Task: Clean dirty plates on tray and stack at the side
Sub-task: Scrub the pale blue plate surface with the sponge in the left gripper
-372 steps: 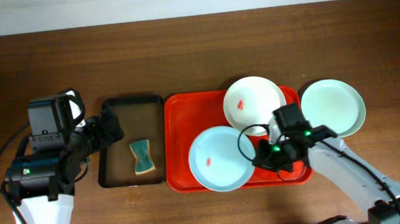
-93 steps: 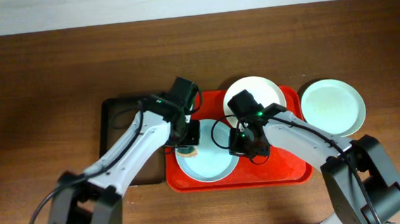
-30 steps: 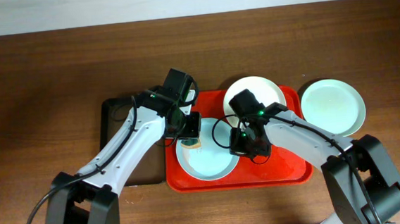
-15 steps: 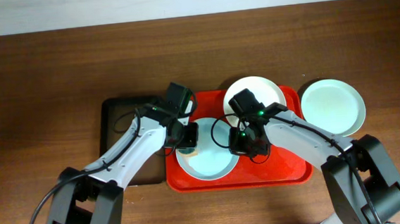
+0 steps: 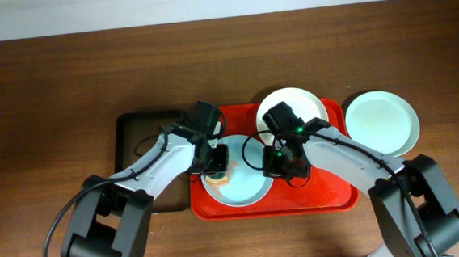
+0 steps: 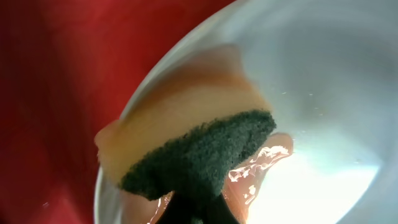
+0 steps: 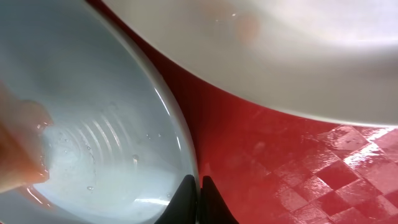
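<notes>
The pale blue plate point(image 5: 246, 188) lies on the red tray point(image 5: 323, 191), front left. My left gripper point(image 5: 217, 158) is shut on a sponge point(image 5: 217, 176) and presses it onto the plate's left side. In the left wrist view the sponge point(image 6: 186, 130), tan foam with a dark green scouring face, sits against the wet plate point(image 6: 323, 93). My right gripper point(image 5: 285, 163) pinches the plate's right rim; its fingers point(image 7: 186, 200) close on the edge point(image 7: 180, 143). The white plate point(image 5: 291, 112) rests at the tray's back. A mint green plate point(image 5: 381, 123) lies on the table to the right of the tray.
A black-rimmed brown tray point(image 5: 130, 148) lies left of the red tray, partly under my left arm. In the right wrist view the white plate point(image 7: 298, 50) overhangs the red tray floor point(image 7: 280, 168) close beside the blue plate.
My left gripper has brought the sponge from the brown tray onto the left side of the blue plate. The right gripper has stayed on the rim.
</notes>
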